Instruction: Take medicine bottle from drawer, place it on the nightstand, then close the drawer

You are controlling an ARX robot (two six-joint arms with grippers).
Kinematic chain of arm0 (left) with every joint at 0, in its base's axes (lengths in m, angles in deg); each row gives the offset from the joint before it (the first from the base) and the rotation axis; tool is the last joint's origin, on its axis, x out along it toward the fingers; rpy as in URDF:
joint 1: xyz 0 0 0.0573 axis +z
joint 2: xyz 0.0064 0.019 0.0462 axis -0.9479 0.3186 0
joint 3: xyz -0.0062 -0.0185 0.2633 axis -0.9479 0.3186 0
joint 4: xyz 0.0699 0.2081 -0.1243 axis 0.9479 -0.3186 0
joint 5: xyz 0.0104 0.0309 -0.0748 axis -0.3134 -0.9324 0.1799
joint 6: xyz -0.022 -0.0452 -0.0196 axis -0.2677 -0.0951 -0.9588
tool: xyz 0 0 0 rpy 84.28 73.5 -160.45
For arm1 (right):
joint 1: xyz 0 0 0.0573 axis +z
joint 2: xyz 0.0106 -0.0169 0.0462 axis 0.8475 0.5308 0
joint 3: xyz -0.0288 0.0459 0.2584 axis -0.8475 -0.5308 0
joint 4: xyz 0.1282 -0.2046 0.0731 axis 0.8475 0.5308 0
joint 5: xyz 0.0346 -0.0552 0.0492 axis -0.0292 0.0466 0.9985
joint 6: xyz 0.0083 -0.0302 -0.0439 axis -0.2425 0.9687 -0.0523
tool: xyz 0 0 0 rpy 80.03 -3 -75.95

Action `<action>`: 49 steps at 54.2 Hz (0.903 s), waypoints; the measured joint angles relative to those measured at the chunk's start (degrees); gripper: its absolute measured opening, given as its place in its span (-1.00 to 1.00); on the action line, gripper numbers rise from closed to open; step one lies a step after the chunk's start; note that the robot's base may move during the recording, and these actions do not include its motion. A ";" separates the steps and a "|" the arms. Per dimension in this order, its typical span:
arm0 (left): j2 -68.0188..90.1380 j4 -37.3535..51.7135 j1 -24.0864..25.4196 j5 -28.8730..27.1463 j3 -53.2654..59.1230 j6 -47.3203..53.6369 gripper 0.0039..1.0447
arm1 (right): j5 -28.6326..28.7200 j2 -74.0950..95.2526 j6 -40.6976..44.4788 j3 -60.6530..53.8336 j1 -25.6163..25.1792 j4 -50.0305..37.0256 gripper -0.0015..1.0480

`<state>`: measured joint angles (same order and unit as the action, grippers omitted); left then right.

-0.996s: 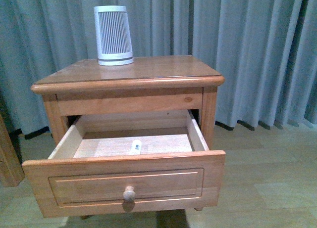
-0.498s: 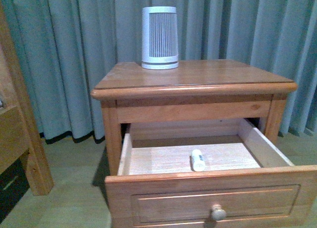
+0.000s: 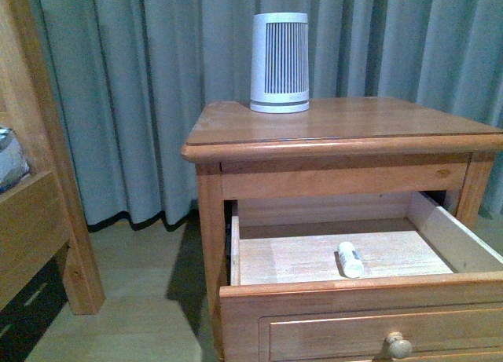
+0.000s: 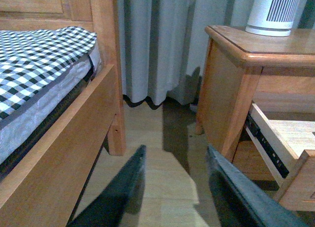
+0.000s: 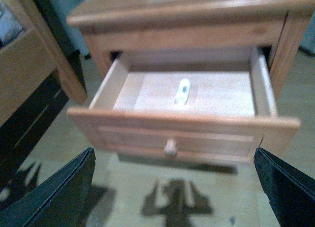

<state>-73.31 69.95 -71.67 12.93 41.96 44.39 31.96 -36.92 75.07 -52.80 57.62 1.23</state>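
Note:
The medicine bottle (image 3: 350, 259) is a tiny white capped cylinder lying on its side on the pale floor of the drawer (image 3: 361, 291), which stands pulled open with its round knob (image 3: 398, 345) at the front. The bottle also shows in the right wrist view (image 5: 182, 91), inside the open drawer (image 5: 182, 131). The nightstand (image 3: 346, 130) is honey-brown wood. My right gripper (image 5: 174, 160) is open and empty, in front of the drawer and apart from it. My left gripper (image 4: 174, 155) is open and empty, low over the floor between the bed and the nightstand (image 4: 231, 79). Neither gripper shows in the front view.
A tall white ribbed device (image 3: 280, 62) stands at the back of the nightstand's top. A wooden bed frame (image 3: 39, 205) with a checked mattress (image 4: 39, 54) stands to the left. Grey curtains (image 3: 134, 95) hang behind. Wood floor (image 4: 152, 138) lies between bed and nightstand.
The front view has swung left: the nightstand and open drawer now sit further right in the frame, and more of the bed frame has come into view. The bottle lies where it was in the drawer.

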 joint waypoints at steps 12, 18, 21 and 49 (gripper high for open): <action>0.00 0.00 0.00 -0.02 0.00 0.00 0.61 | -7.63 31.45 4.76 23.19 6.14 -4.04 0.87; 0.00 0.00 0.00 -0.02 0.00 0.09 0.90 | -13.51 44.85 6.64 31.39 9.11 -5.62 0.87; 0.00 0.00 0.00 -0.02 0.00 0.07 0.87 | -15.87 50.42 6.88 34.01 10.49 -6.69 0.87; -0.02 0.00 0.00 -0.02 0.00 0.07 0.88 | -29.40 88.41 7.96 50.86 13.79 -11.91 0.87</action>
<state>-73.33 69.95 -71.67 12.90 41.96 44.46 2.57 51.49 83.02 -1.94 71.41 -10.69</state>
